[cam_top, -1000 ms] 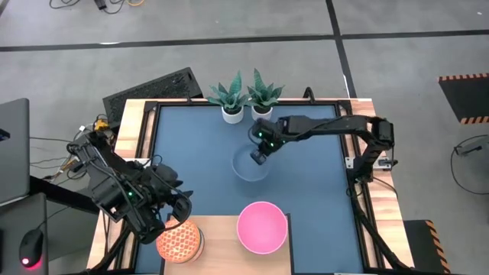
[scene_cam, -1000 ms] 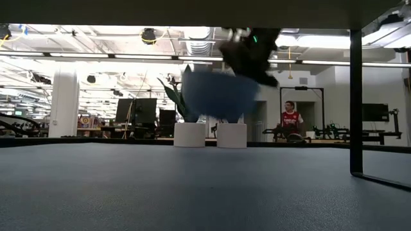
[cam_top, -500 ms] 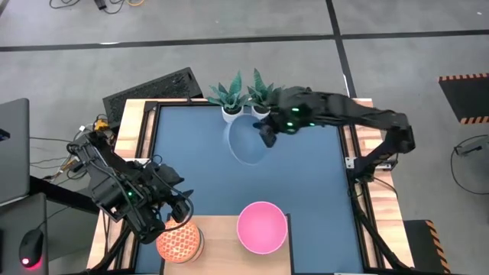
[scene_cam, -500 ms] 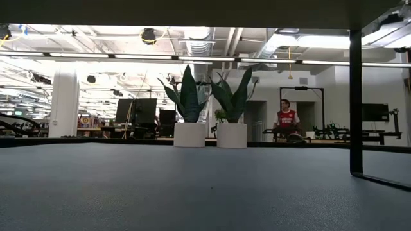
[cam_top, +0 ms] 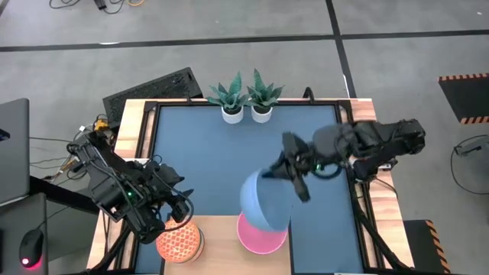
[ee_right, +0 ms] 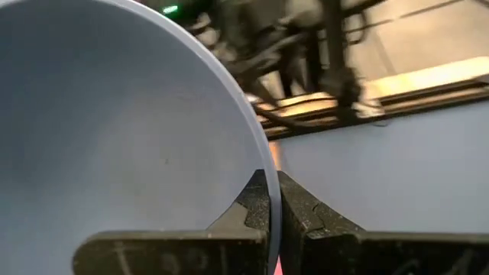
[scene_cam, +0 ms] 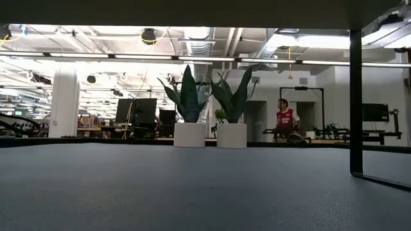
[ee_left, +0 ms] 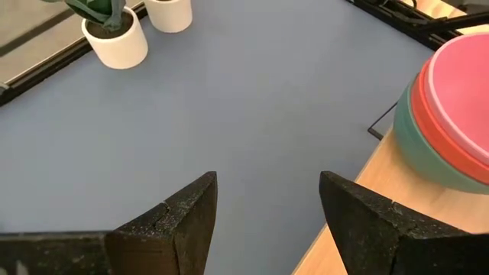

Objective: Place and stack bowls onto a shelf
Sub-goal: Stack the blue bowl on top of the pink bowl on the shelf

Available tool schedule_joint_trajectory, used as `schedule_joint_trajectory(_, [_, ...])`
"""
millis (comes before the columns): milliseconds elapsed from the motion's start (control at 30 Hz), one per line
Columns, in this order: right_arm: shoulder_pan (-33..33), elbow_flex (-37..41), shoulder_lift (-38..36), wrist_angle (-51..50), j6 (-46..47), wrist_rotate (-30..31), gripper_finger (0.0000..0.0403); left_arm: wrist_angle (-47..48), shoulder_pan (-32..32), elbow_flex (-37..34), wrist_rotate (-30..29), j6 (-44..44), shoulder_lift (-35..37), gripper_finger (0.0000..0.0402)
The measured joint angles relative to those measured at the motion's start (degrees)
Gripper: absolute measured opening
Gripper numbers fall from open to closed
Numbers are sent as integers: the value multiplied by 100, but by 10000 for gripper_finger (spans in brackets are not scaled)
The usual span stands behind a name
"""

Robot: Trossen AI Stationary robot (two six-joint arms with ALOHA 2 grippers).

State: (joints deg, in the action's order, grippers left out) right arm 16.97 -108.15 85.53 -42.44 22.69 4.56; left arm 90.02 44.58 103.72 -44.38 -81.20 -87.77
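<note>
The right gripper (cam_top: 284, 174) pinches the light blue plastic bowl (cam_top: 263, 202) by its rim, above the pink bowl (cam_top: 252, 237) at six o'clock; tilted, it could slip. The left gripper (ee_left: 267, 210) waits, spread.

Light blue bowl (ee_right: 114, 130) smooth matt; shelf (ee_left: 367, 206) pale wood.

Light blue bowl (cam_top: 265, 203); pink bowl (cam_top: 256, 237)

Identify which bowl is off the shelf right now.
The light blue bowl, pinched at its rim by the right gripper above the pink bowl; the patterned orange bowl sits on the shelf.
</note>
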Motion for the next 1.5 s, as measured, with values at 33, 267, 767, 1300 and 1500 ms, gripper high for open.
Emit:
schedule_joint_trajectory(33, [110,-1,43,51,42,-1,24,-1,0,0,0,23,1,215])
schedule_joint_trajectory(267, [675,10,352,153,167,-13,24,-135,0,0,2,370,0,215])
schedule_joint_trajectory(767, [744,10,687,-266,757,39,24,-160,13,0,50,513,2,215])
schedule_joint_trajectory(1300, [850,12,759,-1355,1471,28,24,-157,13,0,50,515,2,215])
schedule_joint_trajectory(1500, [901,11,838,-1509,1570,-15,24,-153,13,0,24,515,2,215])
